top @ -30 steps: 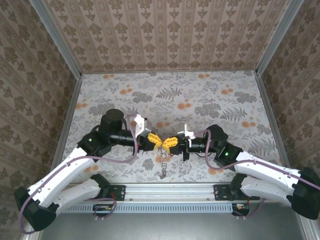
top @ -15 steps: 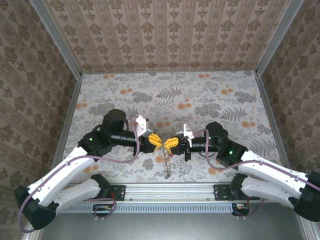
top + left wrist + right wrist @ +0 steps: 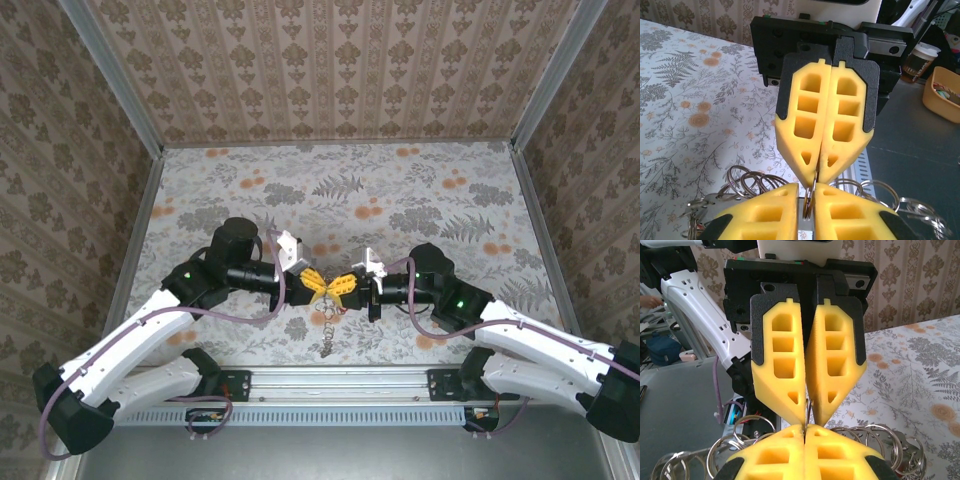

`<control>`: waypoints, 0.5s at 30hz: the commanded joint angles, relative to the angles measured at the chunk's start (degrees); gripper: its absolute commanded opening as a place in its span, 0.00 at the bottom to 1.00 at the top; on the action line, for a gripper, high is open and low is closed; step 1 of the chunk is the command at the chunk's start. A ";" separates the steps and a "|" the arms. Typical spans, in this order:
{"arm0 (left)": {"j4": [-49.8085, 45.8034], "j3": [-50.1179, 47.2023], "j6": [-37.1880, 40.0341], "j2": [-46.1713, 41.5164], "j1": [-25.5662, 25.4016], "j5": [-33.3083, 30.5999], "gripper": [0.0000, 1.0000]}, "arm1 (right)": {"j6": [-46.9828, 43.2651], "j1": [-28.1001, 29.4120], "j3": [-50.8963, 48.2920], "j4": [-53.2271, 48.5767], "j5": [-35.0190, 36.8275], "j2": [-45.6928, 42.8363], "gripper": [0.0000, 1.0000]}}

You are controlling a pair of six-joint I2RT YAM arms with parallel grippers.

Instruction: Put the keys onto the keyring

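My left gripper [image 3: 317, 284] and right gripper [image 3: 340, 286] meet tip to tip above the near middle of the table. The right is shut and the left is closing on one thin metal split ring, the keyring [image 3: 328, 293], which stands edge-on between them. In the left wrist view my left gripper [image 3: 810, 192] is closing on the keyring [image 3: 809, 202], and the right gripper [image 3: 816, 174] bites it from above. In the right wrist view my right gripper [image 3: 804, 429] is closed on the keyring [image 3: 808, 407] below the left gripper [image 3: 809, 412]. More linked rings [image 3: 747, 180] fan out on both sides. I cannot pick out the keys.
A chain of rings [image 3: 327, 325] hangs from the grip down toward the table's near edge. The floral tabletop [image 3: 400, 200] stretches away behind the arms, closed in by patterned walls. The metal rail [image 3: 330, 378] runs along the table's near edge.
The left arm has swung its elbow slightly rightward and the meeting point has barely moved. The hanging chain has swayed a little. The right grip stays on the ring; the left has opened slightly and is closing again.
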 commanded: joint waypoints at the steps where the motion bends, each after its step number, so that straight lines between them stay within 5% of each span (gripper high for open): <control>1: 0.19 1.57 0.82 0.38 -0.36 0.96 0.13 | -0.86 0.59 1.79 4.05 -0.17 -0.37 0.00; 3: 1.19 1.31 0.53 0.30 -0.36 1.79 0.00 | -0.69 0.65 1.74 4.93 0.01 -0.39 0.00; 8: 1.86 0.83 0.88 0.05 -0.28 2.37 0.00 | 0.09 0.90 2.48 4.75 0.28 0.91 0.00; 15: 0.41 1.62 1.36 -2.94 0.69 0.93 0.00 | 2.48 0.84 -2.00 -2.81 11.09 -8.40 0.69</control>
